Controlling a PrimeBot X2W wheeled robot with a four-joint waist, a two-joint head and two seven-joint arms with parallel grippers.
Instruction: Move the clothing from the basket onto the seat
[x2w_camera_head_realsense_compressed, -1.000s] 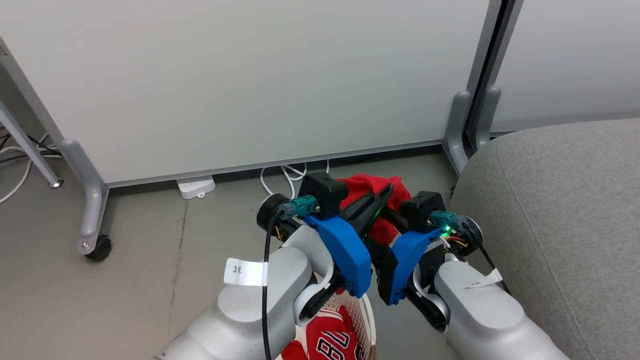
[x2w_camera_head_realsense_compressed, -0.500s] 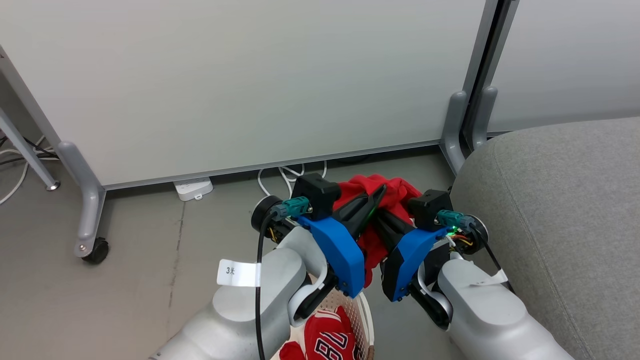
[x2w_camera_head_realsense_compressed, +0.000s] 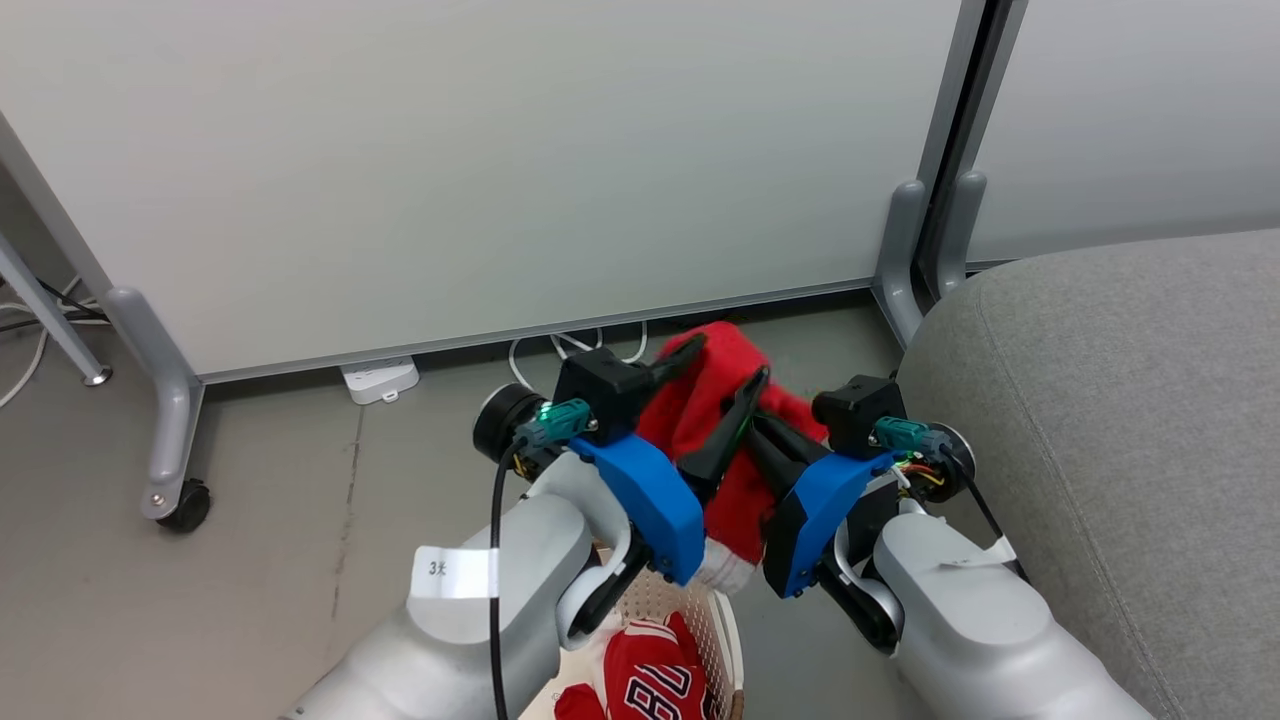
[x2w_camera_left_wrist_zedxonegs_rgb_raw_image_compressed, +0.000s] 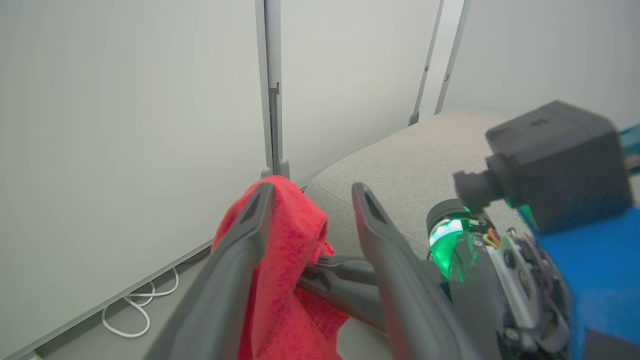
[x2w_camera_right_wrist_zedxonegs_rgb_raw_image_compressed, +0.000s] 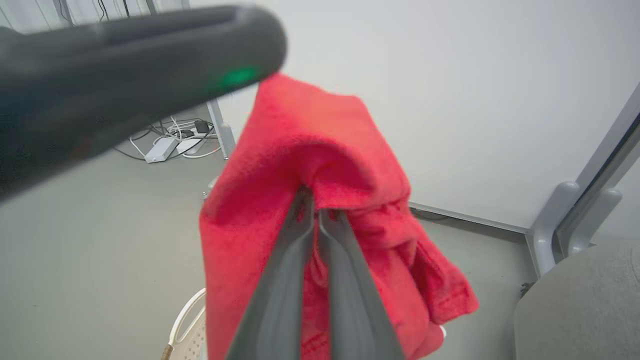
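Red garments, two: one garment (x2w_camera_head_realsense_compressed: 650, 680) with white-edged lettering lies in the basket (x2w_camera_head_realsense_compressed: 728, 625), near centre. The other garment (x2w_camera_head_realsense_compressed: 725, 495) hangs above it, free of the spread-open left gripper (x2w_camera_left_wrist_zedxonegs_rgb_raw_image_compressed: 312, 192) and pinched by the closed right gripper (x2w_camera_right_wrist_zedxonegs_rgb_raw_image_compressed: 311, 200). Grey seat (x2w_camera_head_realsense_compressed: 1130, 400) sits just right, rounded edge close, broad surface beyond.

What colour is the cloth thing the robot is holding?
Bright red. The garment shows best in the right wrist view, pinched by the right gripper.
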